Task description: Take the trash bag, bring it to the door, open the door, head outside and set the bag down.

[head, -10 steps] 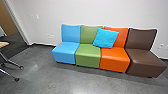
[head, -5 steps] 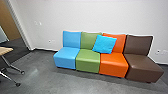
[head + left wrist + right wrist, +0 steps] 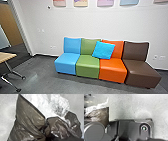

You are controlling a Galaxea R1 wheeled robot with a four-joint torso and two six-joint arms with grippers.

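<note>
Blue, green, orange and brown seats [image 3: 88, 67] sit lower in the head view than a moment ago, and prints [image 3: 105, 2] have appeared above; the camera has shifted, so the robot seems to be moving, the bag's delivery outside still undone. In the left wrist view the dark bag [image 3: 28, 119] is over the floor [image 3: 6, 112], bunched mid-rim, clear plastic [image 3: 60, 105] bulging from its mouth; I can't tell either tool's state. In the right wrist view the bag is near the robot's plate [image 3: 126, 130].
</note>
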